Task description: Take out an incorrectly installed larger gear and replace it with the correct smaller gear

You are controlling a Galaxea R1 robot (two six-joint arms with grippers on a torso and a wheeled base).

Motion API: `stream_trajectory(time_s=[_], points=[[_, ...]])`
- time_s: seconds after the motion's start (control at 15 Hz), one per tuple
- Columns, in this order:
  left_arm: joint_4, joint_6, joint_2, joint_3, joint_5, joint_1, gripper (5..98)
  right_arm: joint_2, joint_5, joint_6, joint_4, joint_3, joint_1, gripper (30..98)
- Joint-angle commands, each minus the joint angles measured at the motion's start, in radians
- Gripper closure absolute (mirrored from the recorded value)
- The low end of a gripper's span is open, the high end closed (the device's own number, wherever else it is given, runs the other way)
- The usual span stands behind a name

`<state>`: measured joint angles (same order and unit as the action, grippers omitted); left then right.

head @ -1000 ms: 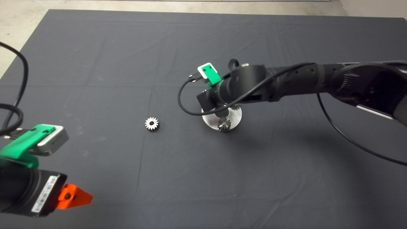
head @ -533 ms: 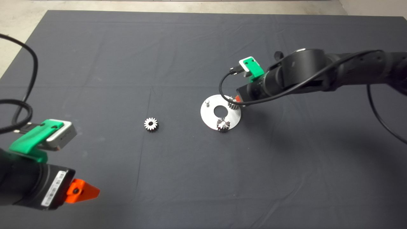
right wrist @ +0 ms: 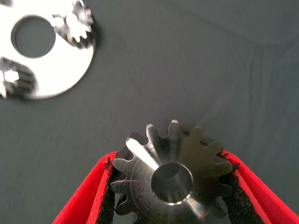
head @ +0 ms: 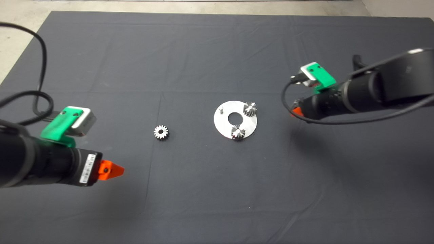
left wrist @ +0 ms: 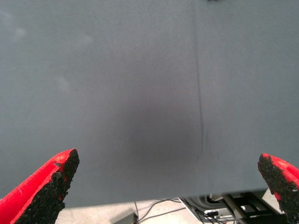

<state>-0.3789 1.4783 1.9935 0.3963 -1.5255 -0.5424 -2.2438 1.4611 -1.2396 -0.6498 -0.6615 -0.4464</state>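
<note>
My right gripper [right wrist: 170, 161] is shut on the larger gear [right wrist: 173, 179], a shiny steel gear with flared teeth and a central bore. In the head view that gripper [head: 296, 111] hangs to the right of the round steel plate [head: 226, 127], and the gear it holds shows only partly there. The plate carries two gears [head: 250, 108] [head: 238, 132] and one bare peg [head: 220, 109]. The smaller gear [head: 161, 132] lies flat on the mat, left of the plate. At the lower left my left gripper [head: 112, 170] is open, with only mat between its fingers [left wrist: 56, 172].
The plate [right wrist: 51, 70] and its two gears [right wrist: 77, 23] [right wrist: 11, 79] also show in the right wrist view. A black cable [head: 37, 98] loops at the left edge of the dark mat [head: 203, 189]. Pale floor [head: 20, 20] shows beyond the mat's far-left corner.
My right arm has drawn back from over the plate to the right with the larger gear in its fingers, baring one peg. My left gripper has moved a little towards the centre.
</note>
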Motion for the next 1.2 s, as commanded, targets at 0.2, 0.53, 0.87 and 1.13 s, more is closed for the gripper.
stream_trajectory(time_s=[0.2,0.53,0.87,1.13], points=[[-0.109,-0.036,0.198,0.156,-0.019,0.088,5.4,0.054,-0.013,-0.008,-0.001,0.054,0.064,77.3],[-0.174,-0.038,0.225,0.212,-0.010,0.138,5.4,0.055,-0.015,-0.008,-0.076,0.056,0.226,77.4],[-0.250,-0.078,0.285,0.324,-0.005,0.195,5.4,0.057,-0.015,-0.008,-0.106,0.047,0.238,77.4],[-0.264,-0.087,0.355,0.412,0.006,0.216,5.4,0.062,-0.015,-0.008,-0.110,0.047,0.239,77.5]])
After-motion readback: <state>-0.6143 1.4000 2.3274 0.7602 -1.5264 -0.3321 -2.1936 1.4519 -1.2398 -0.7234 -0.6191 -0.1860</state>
